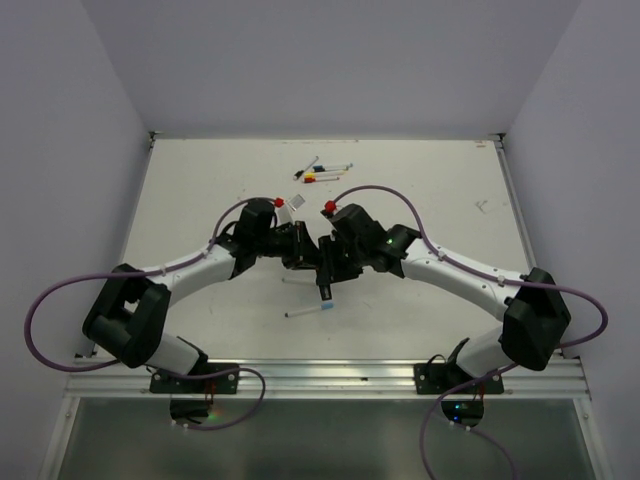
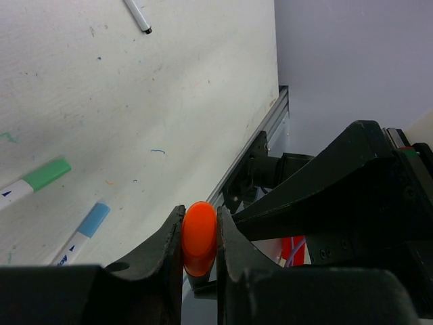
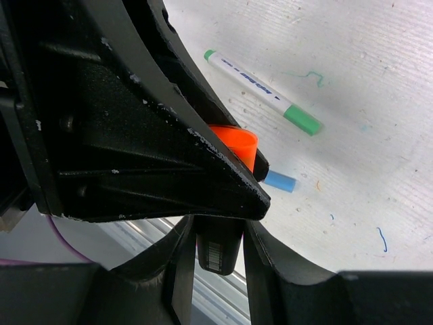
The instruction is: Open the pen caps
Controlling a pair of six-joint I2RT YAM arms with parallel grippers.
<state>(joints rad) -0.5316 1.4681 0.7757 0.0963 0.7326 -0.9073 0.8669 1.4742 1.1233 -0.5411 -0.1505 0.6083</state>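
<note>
In the view from above, we see both arms meeting over the middle of the table (image 1: pixel 200 200). The left gripper (image 1: pixel 306 250) and the right gripper (image 1: pixel 327 268) stand tip against tip, and the black highlighter (image 1: pixel 326 289) hangs there, raised above the surface. In this view we cannot tell how the jaws stand, because the black parts hide one another. The blue-capped pen (image 1: pixel 308 312) lies flat just on the near side of the highlighter. A group of pens (image 1: pixel 322 172) lies well apart from the highlighter, toward the far edge.

In the left wrist view, the orange cap (image 2: pixel 199 237) of the highlighter sits between the two left fingers (image 2: pixel 166 252). Both pads press on its sides, so the left pincer is clenched on this cap. Below the highlighter, on the table, lie the green-capped pen (image 2: pixel 42 175) and the blue-capped pen, side by side but not touching. A thin pen with a dark tip (image 2: pixel 137 15) lies farther from the highlighter, at the upper edge of the picture.

In the right wrist view, the right fingers (image 3: pixel 181 274) grasp the black body of the highlighter, which stands between them with its label visible. The orange cap is on the other end of the highlighter, half hidden by the left gripper. The cap seems to be seated on the body, though we cannot see the joint. The green-capped and blue-capped pens lie on the table beyond the highlighter.
</note>
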